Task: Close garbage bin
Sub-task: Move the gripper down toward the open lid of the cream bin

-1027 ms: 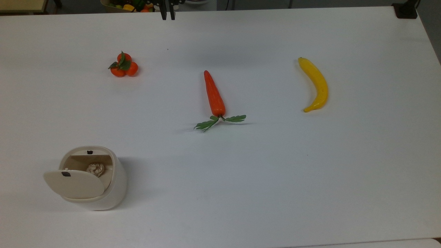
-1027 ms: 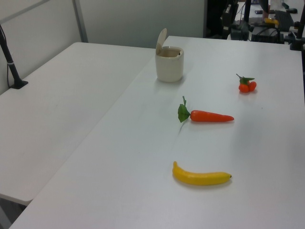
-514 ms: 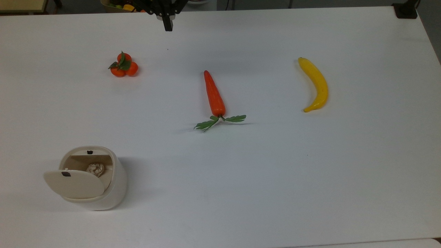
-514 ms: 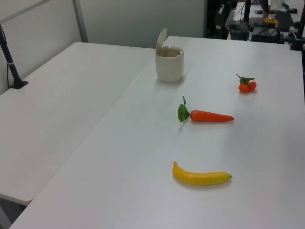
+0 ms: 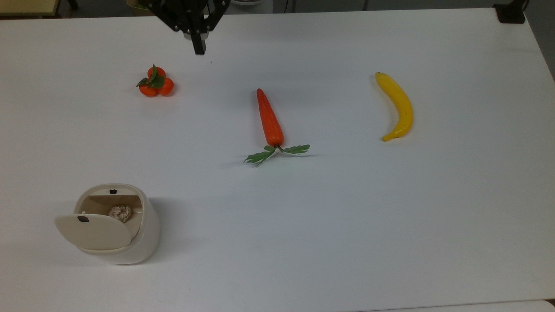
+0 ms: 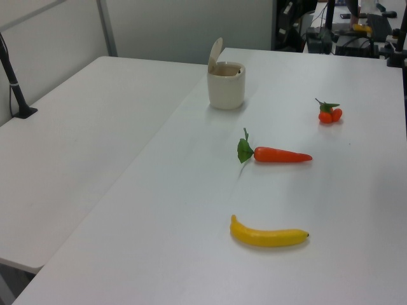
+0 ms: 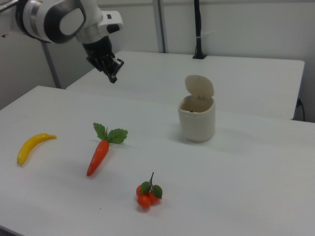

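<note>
top view: garbage bin (image 5: pixel 130 242) lies well apart from fingers (image 5: pixel 199 45).

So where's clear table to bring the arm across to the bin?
Bare table lies between the oranges and the garbage bin, and between the bin and the carrot. The gripper hangs just beyond the oranges. Nothing crowds the bin's raised lid.

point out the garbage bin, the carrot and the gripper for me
garbage bin (image 5: pixel 145 229), top view, on its body's side wall
carrot (image 5: pixel 269 119), top view, on the middle of its orange root
gripper (image 5: pixel 199 51), top view, at its fingertips
</note>
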Robot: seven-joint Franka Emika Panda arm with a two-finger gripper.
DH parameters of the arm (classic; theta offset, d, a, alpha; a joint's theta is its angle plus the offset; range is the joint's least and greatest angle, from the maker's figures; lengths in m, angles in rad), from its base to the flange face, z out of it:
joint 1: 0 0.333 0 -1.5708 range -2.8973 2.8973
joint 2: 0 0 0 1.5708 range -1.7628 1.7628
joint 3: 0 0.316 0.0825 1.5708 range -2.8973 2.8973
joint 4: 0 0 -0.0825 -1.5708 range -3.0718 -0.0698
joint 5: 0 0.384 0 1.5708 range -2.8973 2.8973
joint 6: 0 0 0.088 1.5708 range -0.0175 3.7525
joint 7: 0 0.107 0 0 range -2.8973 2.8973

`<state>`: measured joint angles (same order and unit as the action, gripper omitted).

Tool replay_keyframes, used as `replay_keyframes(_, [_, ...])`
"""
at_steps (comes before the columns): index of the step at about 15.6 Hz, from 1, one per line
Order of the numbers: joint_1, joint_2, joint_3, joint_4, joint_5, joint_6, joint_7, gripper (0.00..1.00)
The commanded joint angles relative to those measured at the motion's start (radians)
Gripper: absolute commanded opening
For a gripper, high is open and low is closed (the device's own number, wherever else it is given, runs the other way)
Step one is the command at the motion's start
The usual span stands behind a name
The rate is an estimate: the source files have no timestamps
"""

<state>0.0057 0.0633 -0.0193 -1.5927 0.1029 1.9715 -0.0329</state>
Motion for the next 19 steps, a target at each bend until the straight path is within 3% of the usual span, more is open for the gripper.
replay_keyframes(1, [-0.016,0.027,-0.008,-0.015,0.026,0.143,-0.012,0.00])
replay_keyframes(7, [-0.052,0.081,-0.010,-0.010,0.040,0.438,-0.012,0.00])
replay_keyframes(13, [-0.059,0.197,-0.010,0.014,0.032,0.803,-0.012,0.00])
replay_keyframes(19, [-0.082,0.354,-0.013,0.180,0.029,0.922,-0.012,0.00])
